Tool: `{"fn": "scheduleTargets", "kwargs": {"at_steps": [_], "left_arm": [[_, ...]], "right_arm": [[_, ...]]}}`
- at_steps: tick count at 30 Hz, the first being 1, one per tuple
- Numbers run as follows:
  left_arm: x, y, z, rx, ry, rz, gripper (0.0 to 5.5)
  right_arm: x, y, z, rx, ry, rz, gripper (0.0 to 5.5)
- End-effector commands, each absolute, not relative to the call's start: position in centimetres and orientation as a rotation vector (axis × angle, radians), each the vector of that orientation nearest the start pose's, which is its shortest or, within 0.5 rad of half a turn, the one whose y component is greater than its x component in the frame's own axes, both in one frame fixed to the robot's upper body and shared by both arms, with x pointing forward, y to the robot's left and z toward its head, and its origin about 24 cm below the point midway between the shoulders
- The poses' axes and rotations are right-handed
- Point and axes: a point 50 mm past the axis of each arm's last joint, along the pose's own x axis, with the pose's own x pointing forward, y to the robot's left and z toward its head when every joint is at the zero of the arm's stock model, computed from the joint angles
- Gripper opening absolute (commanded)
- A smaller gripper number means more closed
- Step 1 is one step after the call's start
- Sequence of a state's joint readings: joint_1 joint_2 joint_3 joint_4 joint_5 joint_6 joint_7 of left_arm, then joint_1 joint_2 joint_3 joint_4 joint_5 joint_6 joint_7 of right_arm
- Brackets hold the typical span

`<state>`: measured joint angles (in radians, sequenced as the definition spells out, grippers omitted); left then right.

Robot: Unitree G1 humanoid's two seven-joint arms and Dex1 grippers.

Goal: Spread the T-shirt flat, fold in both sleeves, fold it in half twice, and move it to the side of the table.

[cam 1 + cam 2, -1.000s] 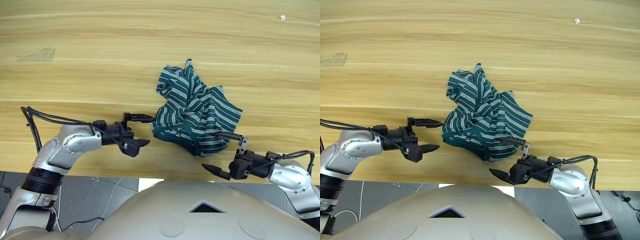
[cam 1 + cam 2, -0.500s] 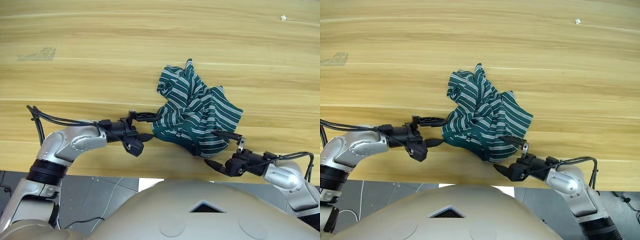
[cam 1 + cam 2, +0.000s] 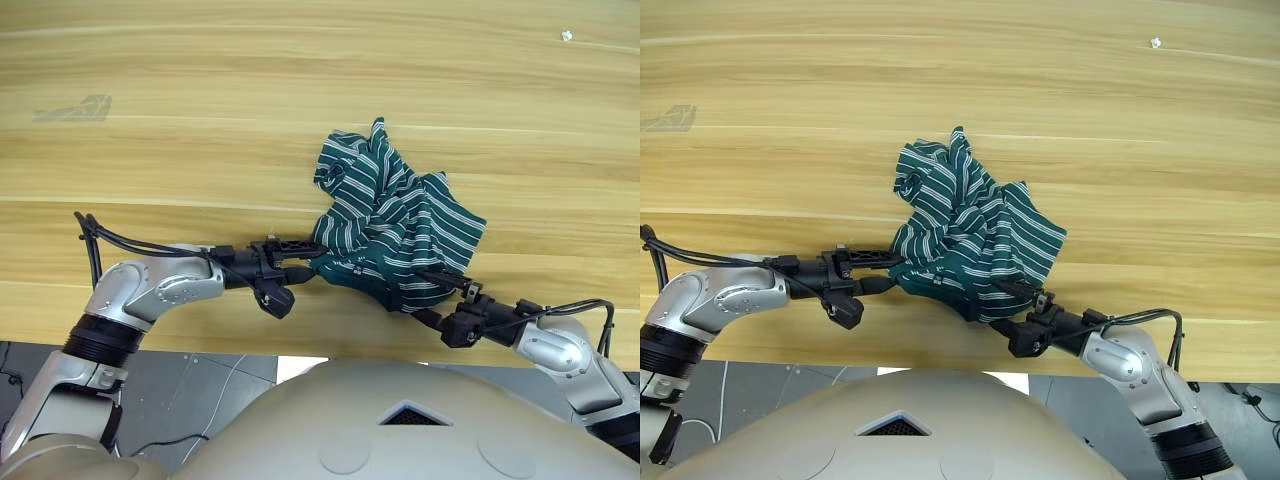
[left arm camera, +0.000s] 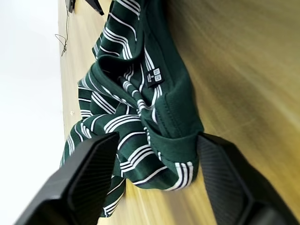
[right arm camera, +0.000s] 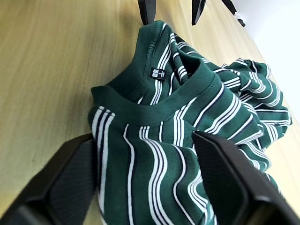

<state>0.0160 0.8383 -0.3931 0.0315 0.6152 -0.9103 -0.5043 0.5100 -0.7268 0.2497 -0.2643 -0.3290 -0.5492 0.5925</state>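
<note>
- Pale wood table [image 3: 200, 160] with long grain runs across my whole view; beyond its near edge is grey floor [image 3: 180, 385].
- Far off at 1 o'clock from the T-shirt lies a tiny white speck [image 3: 566, 35]. Out at 10 o'clock there is a faint grey mark [image 3: 72, 108] on the wood. Both are well apart from the cloth.
- One T-shirt [image 3: 390, 225], dark green with white stripes, sits in a crumpled heap near the table's near edge. The folds bury the sleeves, so I cannot pick them out. Its collar and a small label [image 5: 156, 74] face my wrists.
- My left arm lies low along the near edge, forearm pointing toward 3 o'clock. My left pincer [image 3: 312, 258] is at the heap's 8 o'clock, its fingers parted with the collar edge between them.
- My right arm comes in from 5 o'clock, angled toward 10. My right pincer [image 3: 430, 297] is partly closed, straddling striped fabric at the heap's near rim.
- Count: one shirt, two pincers, one speck, one mark.
</note>
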Motion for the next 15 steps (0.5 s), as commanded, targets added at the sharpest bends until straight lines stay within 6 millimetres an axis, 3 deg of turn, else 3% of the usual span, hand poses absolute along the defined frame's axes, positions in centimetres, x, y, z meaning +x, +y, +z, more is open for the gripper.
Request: {"fn": "scheduleTargets", "kwargs": {"at_steps": [1, 11, 15], "left_arm": [[16.2, 18.1, 0.9, 1.365, -0.196, -1.576, 2.38], [17.4, 17.6, 0.6, 1.372, -0.219, -1.582, 0.55], [17.2, 17.5, 0.8, 1.354, -0.224, -1.582, 0.1]], "right_arm": [[10.7, -16.7, 2.4, -0.829, 0.029, 1.212, 2.53], [10.7, -16.5, 2.4, -0.803, 0.023, 1.214, 0.58], [10.8, -16.4, 2.3, -0.793, 0.02, 1.213, 0.0]]}}
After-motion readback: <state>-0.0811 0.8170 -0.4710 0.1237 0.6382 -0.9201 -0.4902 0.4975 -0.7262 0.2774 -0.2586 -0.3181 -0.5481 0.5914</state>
